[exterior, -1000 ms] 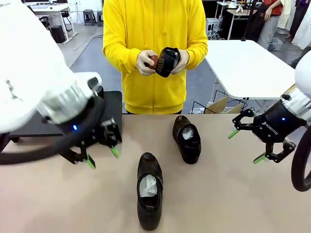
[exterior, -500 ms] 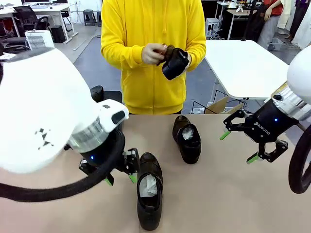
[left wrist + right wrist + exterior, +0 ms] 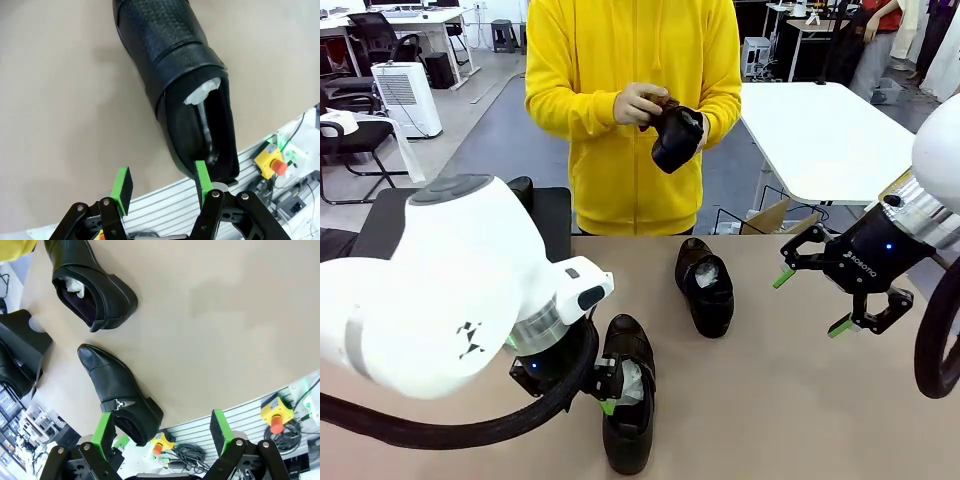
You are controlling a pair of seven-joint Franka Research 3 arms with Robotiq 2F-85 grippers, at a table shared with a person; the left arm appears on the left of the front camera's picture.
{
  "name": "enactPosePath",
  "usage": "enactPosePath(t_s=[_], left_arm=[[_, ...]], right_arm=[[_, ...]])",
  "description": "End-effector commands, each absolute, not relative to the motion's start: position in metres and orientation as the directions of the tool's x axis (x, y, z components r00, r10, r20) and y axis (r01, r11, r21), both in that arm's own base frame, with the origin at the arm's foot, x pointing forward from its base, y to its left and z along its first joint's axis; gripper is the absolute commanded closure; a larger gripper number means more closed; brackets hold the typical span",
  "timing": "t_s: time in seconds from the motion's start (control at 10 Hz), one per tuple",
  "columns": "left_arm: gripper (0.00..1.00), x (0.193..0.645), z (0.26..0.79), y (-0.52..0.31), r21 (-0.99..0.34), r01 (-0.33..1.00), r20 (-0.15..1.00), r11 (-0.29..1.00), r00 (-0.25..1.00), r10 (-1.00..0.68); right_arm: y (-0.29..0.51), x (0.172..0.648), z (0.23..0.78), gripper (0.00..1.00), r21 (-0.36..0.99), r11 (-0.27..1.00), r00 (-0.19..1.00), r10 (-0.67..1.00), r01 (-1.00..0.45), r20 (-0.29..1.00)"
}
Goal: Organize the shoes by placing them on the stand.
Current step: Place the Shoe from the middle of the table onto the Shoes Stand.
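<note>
Two black glossy shoes lie on the tan table: a near shoe (image 3: pixel 630 410) and a far shoe (image 3: pixel 706 286), both stuffed with white paper. My left gripper (image 3: pixel 610 385) hangs open right at the near shoe's left side. In the left wrist view that near shoe (image 3: pixel 175 70) has its heel at the right green pad (image 3: pixel 201 176), and the left gripper (image 3: pixel 161 182) holds nothing. My right gripper (image 3: pixel 810 302) hovers open to the right of the far shoe. The person holds another shoe (image 3: pixel 676 137) in both hands. The black stand (image 3: pixel 555 222) sits at the back left.
A dark rounded thing (image 3: pixel 521 187), perhaps a shoe, rests on the stand behind my left arm. In the right wrist view the right gripper (image 3: pixel 162 432) looks down on both table shoes (image 3: pixel 95 285) (image 3: pixel 120 390) and the stand (image 3: pixel 25 340). Bare table lies at the front right.
My left arm has swung from the left side to the near shoe and dropped its gripper beside it. The right gripper shifted slightly left. The person turned the shoe in their hands.
</note>
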State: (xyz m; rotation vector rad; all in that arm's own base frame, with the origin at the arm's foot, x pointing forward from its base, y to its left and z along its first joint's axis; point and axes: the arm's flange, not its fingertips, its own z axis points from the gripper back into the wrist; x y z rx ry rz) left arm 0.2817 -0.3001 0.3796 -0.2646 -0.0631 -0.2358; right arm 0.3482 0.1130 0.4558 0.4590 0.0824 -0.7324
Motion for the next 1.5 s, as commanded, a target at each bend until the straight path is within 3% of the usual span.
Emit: enactPosePath(t_s=[0.0,0.6,0.9,1.3,1.4], left_arm=[[0.34,0.291,0.373,-0.308,-0.228,0.213,0.145,0.95,0.972,-0.183],[0.34,0.306,0.356,-0.321,-0.114,0.079,0.162,0.99,0.985,-0.06],[0.34,0.312,0.351,-0.327,-0.157,0.061,0.121,0.986,0.992,-0.042],[1.0,0.314,0.343,-0.336,-0.132,0.071,0.069,0.989,0.996,-0.063],[1.0,0.314,0.344,-0.337,-0.13,0.076,0.069,0.989,0.995,-0.068]], right_arm=[[0.111,0.35,0.456,0.0,0.386,0.655,0.756,-0.614,0.649,-0.228],[0.111,0.35,0.456,0.0,0.386,0.655,0.756,-0.614,0.649,-0.228],[0.111,0.35,0.456,0.0,0.386,0.655,0.756,-0.614,0.649,-0.228],[0.111,0.35,0.456,0.0,0.386,0.655,0.756,-0.614,0.649,-0.228],[0.111,0.35,0.456,0.0,0.386,0.655,0.756,-0.614,0.649,-0.228]])
